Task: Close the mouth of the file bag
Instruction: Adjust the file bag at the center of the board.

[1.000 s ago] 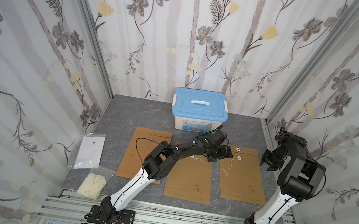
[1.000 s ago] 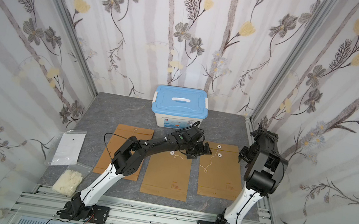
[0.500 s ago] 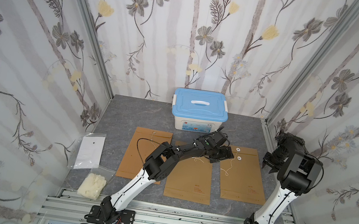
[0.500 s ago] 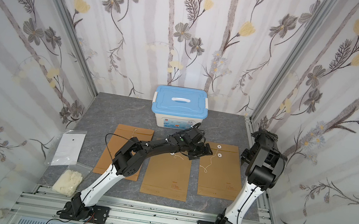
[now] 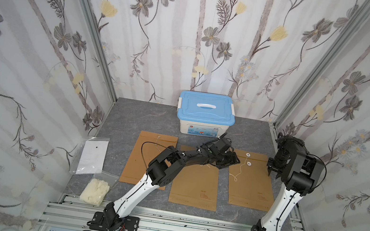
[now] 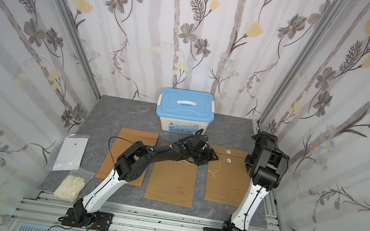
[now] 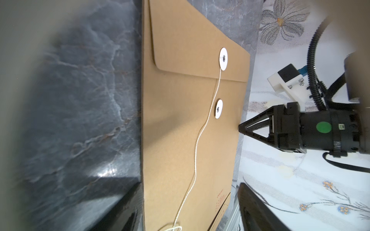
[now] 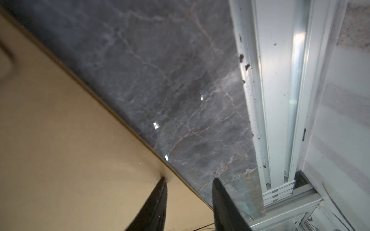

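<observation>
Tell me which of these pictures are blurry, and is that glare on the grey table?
Both top views: evenly lit and sharp throughout. Left wrist view: the file bag is crisp, the table smears toward the frame's edge, and one bright glare patch sits on it. Right wrist view: the bag's near part is soft and out of focus, with small glints on the table.

Brown file bag (image 5: 252,184), flat, string (image 5: 241,168) unwound

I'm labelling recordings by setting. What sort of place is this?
Probably a robot data-collection booth: floral wall panels enclose a grey table, and an aluminium rail carries the left arm and right arm.
</observation>
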You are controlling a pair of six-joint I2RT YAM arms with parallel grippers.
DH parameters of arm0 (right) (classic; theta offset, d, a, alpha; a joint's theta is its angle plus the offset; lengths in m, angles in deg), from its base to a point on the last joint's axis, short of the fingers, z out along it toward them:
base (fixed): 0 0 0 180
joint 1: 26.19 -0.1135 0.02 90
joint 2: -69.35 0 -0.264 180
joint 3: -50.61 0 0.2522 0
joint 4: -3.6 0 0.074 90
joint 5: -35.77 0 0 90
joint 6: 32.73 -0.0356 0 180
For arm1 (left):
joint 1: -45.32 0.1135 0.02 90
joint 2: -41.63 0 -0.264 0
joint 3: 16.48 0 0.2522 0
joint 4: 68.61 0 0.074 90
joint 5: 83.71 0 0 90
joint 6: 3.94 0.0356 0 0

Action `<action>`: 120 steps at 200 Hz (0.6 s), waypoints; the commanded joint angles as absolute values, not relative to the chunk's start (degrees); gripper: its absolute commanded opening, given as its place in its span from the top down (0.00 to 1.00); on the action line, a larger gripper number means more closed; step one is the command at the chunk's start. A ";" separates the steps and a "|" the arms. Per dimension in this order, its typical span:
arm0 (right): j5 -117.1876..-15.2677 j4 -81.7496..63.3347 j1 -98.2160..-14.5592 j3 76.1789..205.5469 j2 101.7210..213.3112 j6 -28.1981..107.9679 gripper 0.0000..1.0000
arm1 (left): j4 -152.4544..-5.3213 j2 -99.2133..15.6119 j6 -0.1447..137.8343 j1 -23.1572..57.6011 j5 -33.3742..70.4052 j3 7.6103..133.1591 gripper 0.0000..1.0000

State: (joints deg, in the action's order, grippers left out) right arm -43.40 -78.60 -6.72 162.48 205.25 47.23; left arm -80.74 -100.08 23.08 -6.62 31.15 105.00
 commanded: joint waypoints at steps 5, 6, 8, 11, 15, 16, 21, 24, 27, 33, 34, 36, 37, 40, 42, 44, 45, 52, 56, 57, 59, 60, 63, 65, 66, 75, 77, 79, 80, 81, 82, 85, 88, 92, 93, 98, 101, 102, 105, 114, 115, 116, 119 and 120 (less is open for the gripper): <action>-40.92 -78.27 -7.42 163.07 205.49 48.40 0.60 | -75.02 -99.62 21.51 -6.39 32.72 102.05 0.28; -40.89 -78.27 -7.44 163.07 205.49 48.44 0.60 | -75.00 -99.61 21.58 -6.38 32.77 102.09 0.28; -40.88 -78.27 -7.53 163.07 205.49 48.45 0.60 | -74.75 -99.70 21.71 -6.36 32.93 102.23 0.29; -40.75 -78.27 -7.62 163.07 205.49 48.48 0.60 | -74.44 -99.81 21.91 -6.36 33.19 102.44 0.29; -40.60 -78.28 -7.70 163.07 205.43 48.46 0.60 | -74.06 -99.95 21.95 -6.31 33.46 102.65 0.29; -40.56 -78.28 -7.72 163.07 205.42 48.47 0.60 | -73.95 -100.04 21.93 -6.38 33.49 102.65 0.29; -40.29 -78.21 -7.80 163.05 205.37 48.48 0.60 | -73.29 -100.29 21.84 -6.39 33.83 102.80 0.30; -40.21 -78.23 -7.89 163.04 205.40 48.48 0.60 | -72.49 -100.50 21.59 -6.36 34.12 102.78 0.30; -40.03 -78.22 -7.92 163.04 205.41 48.48 0.60 | -71.72 -100.63 21.32 -6.36 34.47 102.70 0.30; -39.76 -78.23 -8.07 163.07 205.40 48.55 0.60 | -69.21 -101.12 20.42 -6.46 35.22 102.37 0.31; -39.74 -78.21 -8.07 163.03 205.36 48.56 0.60 | -68.93 -101.20 20.24 -6.41 35.34 102.38 0.31; -39.71 -78.26 -8.14 163.06 205.44 48.61 0.60 | -68.40 -101.30 19.89 -6.37 35.50 102.26 0.31; -39.67 -78.27 -8.11 163.07 205.42 48.63 0.60 | -68.18 -101.38 19.71 -6.41 35.62 102.20 0.31; -39.57 -78.20 -8.14 163.07 205.41 48.65 0.60 | -67.46 -101.68 19.27 -6.40 35.83 102.19 0.31; -39.60 -78.19 -8.23 163.07 205.41 48.72 0.60 | -66.95 -101.78 18.94 -6.37 36.06 102.15 0.32; -39.56 -78.19 -8.25 163.07 205.41 48.74 0.60 | -66.39 -101.98 18.68 -6.36 36.30 102.20 0.33; -39.56 -78.19 -8.21 163.07 205.41 48.74 0.60 | -66.07 -102.11 18.62 -6.36 36.45 102.17 0.34; -39.42 -78.23 -8.33 163.07 205.36 48.83 0.60 | -64.21 -102.56 17.76 -6.32 37.41 102.13 0.38; -39.38 -78.20 -8.34 163.07 205.33 48.87 0.61 | -63.31 -102.67 17.28 -6.28 37.65 102.05 0.39; -39.33 -78.19 -8.38 163.07 205.32 48.85 0.60 | -62.95 -102.68 17.18 -6.23 37.70 102.05 0.40; -39.30 -78.21 -8.40 163.07 205.30 48.84 0.60 | -62.38 -102.73 17.05 -6.27 37.74 101.94 0.41; -39.29 -78.24 -8.41 163.07 205.26 48.83 0.60 | -62.13 -102.75 16.97 -6.27 37.75 101.86 0.41; -39.21 -78.16 -8.36 163.07 205.31 48.91 0.60 | -61.56 -102.66 16.83 -6.23 37.89 101.67 0.42; -39.20 -78.14 -8.41 163.07 205.27 48.92 0.60 | -61.24 -102.70 16.81 -6.26 37.92 101.62 0.42; -39.16 -78.12 -8.47 163.07 205.30 48.92 0.60 | -61.12 -102.70 16.77 -6.27 37.92 101.57 0.42; -39.03 -78.16 -8.61 163.16 205.28 49.07 0.60 | -59.38 -102.44 16.59 -6.32 38.10 101.03 0.43; -38.96 -78.11 -8.63 163.16 205.22 49.09 0.60 | -58.67 -102.25 16.51 -6.28 38.04 100.78 0.43; -38.90 -78.10 -8.72 163.16 205.16 49.09 0.60 | -58.05 -102.10 16.40 -6.32 38.02 100.45 0.43; -38.92 -78.14 -8.75 163.21 205.15 49.09 0.60 | -57.82 -102.00 16.39 -6.29 37.97 100.33 0.43; -38.84 -78.08 -8.81 163.23 205.10 49.10 0.60 | -57.61 -101.95 16.38 -6.28 37.95 100.22 0.43; -38.84 -78.04 -8.84 163.24 205.08 49.10 0.60 | -57.38 -101.88 16.33 -6.28 37.94 100.03 0.44; -38.70 -78.01 -8.88 163.31 204.99 49.17 0.60 | -57.20 -101.69 16.41 -6.29 37.90 99.81 0.44; -38.68 -78.10 -9.01 163.40 204.85 49.25 0.60 | -57.40 -101.38 16.49 -6.27 37.80 99.66 0.44; -38.67 -78.10 -9.12 163.57 204.61 49.27 0.60 | -58.20 -101.02 16.89 -6.21 37.68 99.63 0.45; -38.67 -78.10 -9.13 163.63 204.52 49.27 0.60 | -58.42 -100.97 17.03 -6.24 37.63 99.61 0.45; -38.65 -78.30 -9.32 163.84 203.99 49.07 0.60 | -59.39 -100.49 17.53 -6.23 37.48 99.51 0.45; -38.47 -78.49 -9.50 163.90 203.52 48.89 0.60 | -60.28 -100.18 17.88 -6.20 37.21 99.36 0.45; -38.40 -78.51 -9.54 163.93 203.32 48.86 0.60 | -60.60 -100.12 17.96 -6.15 37.13 99.34 0.45; -38.17 -78.46 -9.69 163.95 202.85 48.69 0.60 | -61.25 -99.73 18.14 -6.10 36.87 99.06 0.45; -36.83 -78.42 -10.35 163.87 200.94 48.33 0.60 | -61.08 -98.50 18.38 -5.88 36.04 97.33 0.44; -36.70 -78.39 -10.40 163.87 200.71 48.32 0.60 | -61.05 -98.31 18.43 -5.90 35.97 97.14 0.44; -36.63 -78.38 -10.43 163.86 200.47 48.27 0.60 | -61.07 -98.21 18.45 -5.87 35.81 96.91 0.44; -36.70 -78.33 -10.61 163.74 199.72 48.15 0.60 | -61.60 -97.71 18.73 -5.85 35.43 96.53 0.44; -36.85 -78.30 -10.62 163.72 199.49 48.14 0.60 | -61.88 -97.52 18.87 -5.80 35.27 96.47 0.44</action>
State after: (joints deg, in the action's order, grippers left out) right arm -39.75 -79.02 -9.59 163.18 203.76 48.58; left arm -63.34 -100.69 18.21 -6.16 36.53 98.66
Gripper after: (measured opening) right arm 0.401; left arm 0.555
